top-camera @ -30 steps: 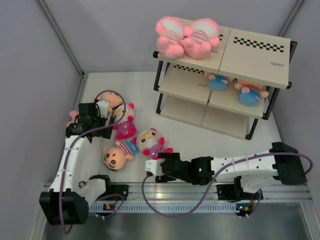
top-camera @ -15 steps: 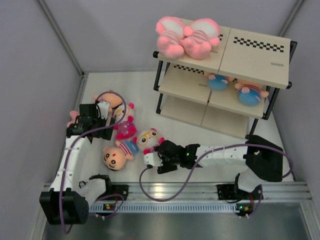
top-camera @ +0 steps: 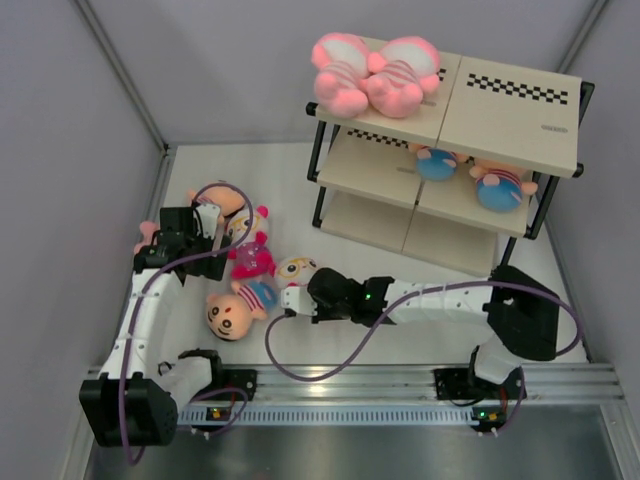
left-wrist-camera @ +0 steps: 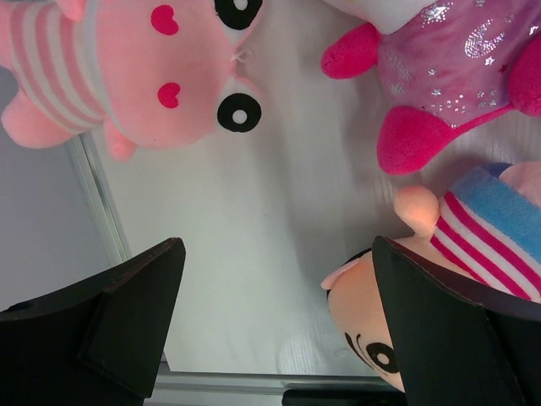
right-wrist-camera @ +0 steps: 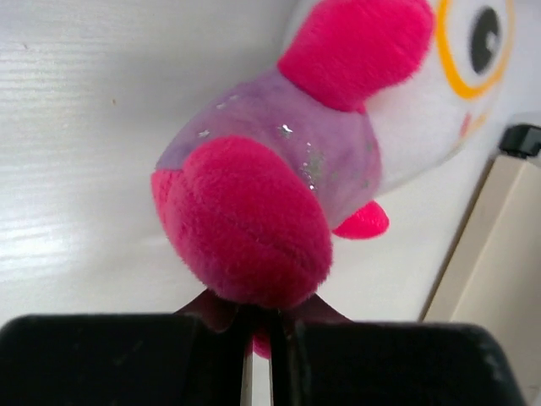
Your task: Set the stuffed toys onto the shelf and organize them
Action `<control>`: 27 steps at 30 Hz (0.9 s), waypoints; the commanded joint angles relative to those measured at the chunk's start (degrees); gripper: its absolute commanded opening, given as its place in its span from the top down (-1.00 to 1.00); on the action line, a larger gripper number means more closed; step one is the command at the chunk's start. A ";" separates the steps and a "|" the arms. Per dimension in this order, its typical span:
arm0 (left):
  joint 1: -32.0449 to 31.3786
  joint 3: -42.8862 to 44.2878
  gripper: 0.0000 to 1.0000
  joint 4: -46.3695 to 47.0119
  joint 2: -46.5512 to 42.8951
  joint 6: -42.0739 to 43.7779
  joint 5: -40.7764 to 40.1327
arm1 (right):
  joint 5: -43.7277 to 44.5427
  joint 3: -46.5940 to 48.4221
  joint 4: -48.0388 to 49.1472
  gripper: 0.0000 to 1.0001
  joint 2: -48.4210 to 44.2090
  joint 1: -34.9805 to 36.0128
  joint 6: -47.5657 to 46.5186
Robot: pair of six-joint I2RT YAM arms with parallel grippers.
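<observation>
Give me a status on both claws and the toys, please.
Left claw open over loose toys. Right claw shut on white-faced toy's foot. Tan-headed toy close beside; four toys shelved.

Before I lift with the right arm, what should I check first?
1. Right claw closed on the white-faced toy: ok, the jaws meet under its pink foot.
2. Grip depth: not ok, only a thin edge by the foot looks pinched, so it may slip.
3. Left claw open and holding nothing: ok.
4. Free space on the shelf: ok, the right half of the top board is bare.
5. Held toy apart from the tan-headed toy beside it: cannot tell, the arm hides whether they touch.
</observation>
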 commanded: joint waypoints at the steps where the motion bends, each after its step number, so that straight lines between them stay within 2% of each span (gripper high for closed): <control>1: 0.13 1.08 -0.97 0.32 -0.16 0.03 0.04 | 1.95 2.00 -5.82 1.00 -9.15 -0.13 3.01; 6: 0.21 0.99 -0.97 0.23 -0.86 0.03 -0.05 | 9.23 2.88 -12.60 1.00 -18.64 -0.13 4.07; 10: 0.13 0.55 -0.97 0.23 -1.04 0.03 -0.05 | 16.36 1.39 -14.98 1.00 -20.94 -1.09 4.33; 14: 0.22 0.37 -0.97 0.32 -1.04 -0.06 -0.23 | 21.63 4.01 -16.30 1.00 -14.38 -5.13 10.30; 20: 0.13 0.46 -0.97 -0.39 -1.91 -0.23 -0.49 | 28.21 13.15 -11.56 1.00 -1.29 -11.63 16.62; 25: 0.13 0.55 -0.97 -1.00 -3.06 -0.06 -0.49 | 37.62 22.56 -8.58 1.00 10.86 -15.94 16.99; 27: 0.13 0.55 -0.97 -1.09 -3.24 0.03 -0.58 | 38.25 24.58 -7.08 1.00 14.73 -17.08 17.07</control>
